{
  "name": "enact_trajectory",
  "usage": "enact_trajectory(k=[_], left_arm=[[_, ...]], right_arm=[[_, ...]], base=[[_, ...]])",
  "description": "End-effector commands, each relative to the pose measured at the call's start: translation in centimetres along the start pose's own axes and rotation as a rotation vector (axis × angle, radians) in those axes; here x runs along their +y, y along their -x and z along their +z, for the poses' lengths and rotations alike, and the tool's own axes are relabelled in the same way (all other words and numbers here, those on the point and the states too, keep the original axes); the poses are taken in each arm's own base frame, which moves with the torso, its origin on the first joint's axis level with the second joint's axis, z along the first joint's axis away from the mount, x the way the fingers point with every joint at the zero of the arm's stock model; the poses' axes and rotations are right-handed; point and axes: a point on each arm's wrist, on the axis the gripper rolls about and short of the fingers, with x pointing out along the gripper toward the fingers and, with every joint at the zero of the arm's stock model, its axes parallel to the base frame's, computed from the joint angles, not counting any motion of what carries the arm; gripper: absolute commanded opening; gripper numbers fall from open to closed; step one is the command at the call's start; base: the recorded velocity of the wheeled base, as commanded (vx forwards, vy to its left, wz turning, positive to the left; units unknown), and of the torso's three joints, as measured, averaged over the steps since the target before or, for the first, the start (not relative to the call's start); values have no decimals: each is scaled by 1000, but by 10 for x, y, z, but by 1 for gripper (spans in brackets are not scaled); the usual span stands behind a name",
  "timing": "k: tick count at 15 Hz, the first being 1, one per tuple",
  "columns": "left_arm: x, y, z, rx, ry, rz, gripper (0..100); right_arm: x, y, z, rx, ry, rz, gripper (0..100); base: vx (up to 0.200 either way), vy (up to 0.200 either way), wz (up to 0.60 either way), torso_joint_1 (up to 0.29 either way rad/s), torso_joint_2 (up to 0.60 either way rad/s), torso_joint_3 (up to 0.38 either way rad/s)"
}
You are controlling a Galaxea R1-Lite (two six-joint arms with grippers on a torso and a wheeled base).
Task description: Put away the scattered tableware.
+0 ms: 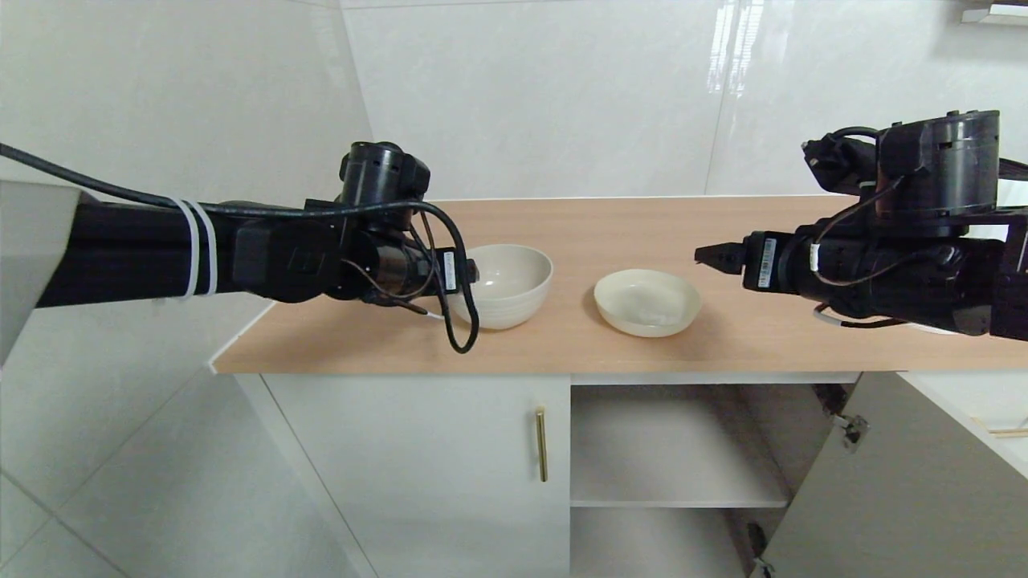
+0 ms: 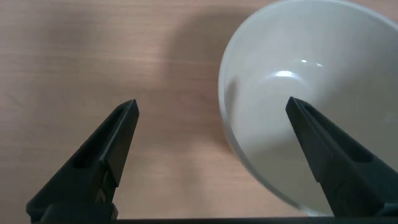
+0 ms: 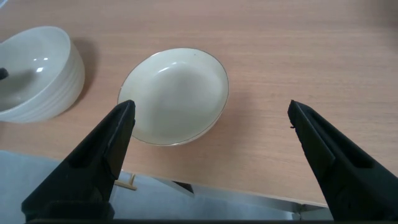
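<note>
Left gripper [image 2: 211,106], jaws spread wide, straddles rim of deep bowl [image 1: 506,281] on wooden counter [image 1: 610,225]. Shallow dish [image 1: 647,301] sits at bowl's 3 o'clock, not touching. Right gripper [image 3: 210,106], likewise wide open and empty, hovers at dish's 3 o'clock. Both pieces look glazed, stiff, slick, likely breakable: pinch rim wall firmly, lift level. Open cabinet [image 1: 675,441] waits at 6 o'clock.
</note>
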Motion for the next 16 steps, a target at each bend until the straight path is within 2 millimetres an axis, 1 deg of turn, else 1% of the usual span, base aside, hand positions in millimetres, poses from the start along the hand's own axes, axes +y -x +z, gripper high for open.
enact_trajectory(k=[1,7,9,10,12,13,15,16], left_arm=[[-1,-5,-2,7,12,1,0],[-1,-1,2,-6,46,-6,0],[0,13,10,-34,105,-16,0],[3,31,18,-65,145,-30,0],[10,57,23,-95,167,-44,0],[18,88,26,-120,178,-78,0],[25,119,26,-139,183,-141,0],[24,128,26,-147,182,-166,0]], right_arm=[[0,2,1,-5,-1,1,100],[-1,2,1,-12,0,-38,100],[-1,1,1,-10,2,-42,100],[-1,1,1,-7,3,-42,100],[0,-5,-2,16,9,-48,100],[1,-14,-6,79,26,-70,100],[5,-38,-17,177,61,-158,100],[6,-51,-26,198,75,-196,100]], base=[[0,0,0,0,0,0],[0,0,0,0,0,0],[0,0,0,0,0,0],[0,0,0,0,0,0],[0,0,0,0,0,0],[0,0,0,0,0,0],[0,0,0,0,0,0],[0,0,0,0,0,0]])
